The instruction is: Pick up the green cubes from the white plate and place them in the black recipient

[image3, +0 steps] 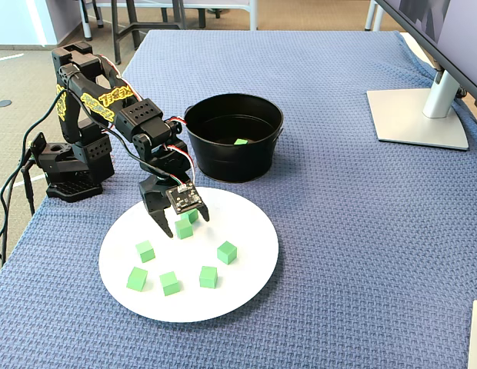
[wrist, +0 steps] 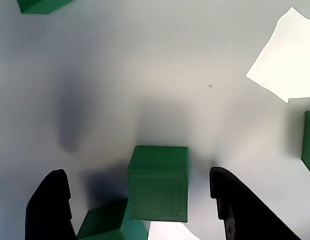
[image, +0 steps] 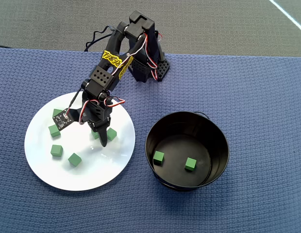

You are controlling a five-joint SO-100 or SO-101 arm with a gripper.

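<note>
From overhead, two cubes (image: 158, 157) lay in the pot (image: 187, 150), others on the plate (image: 78, 143). The wrist view alone showed the open gripper (wrist: 140, 205) straddling one cube (wrist: 158, 182), untouched by either finger. In the fixed view the arm (image3: 123, 115) bent steeply down over the plate's near-pot side.

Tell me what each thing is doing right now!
Gripper: open, low over the plate, one cube between its fingers, not squeezed yet.
Cube between the fingers: sitting flat on the plate.
Plate: flat on the blue cloth, green cubes on it.
Pot: upright, open on top, two cubes lying on its bottom.
</note>
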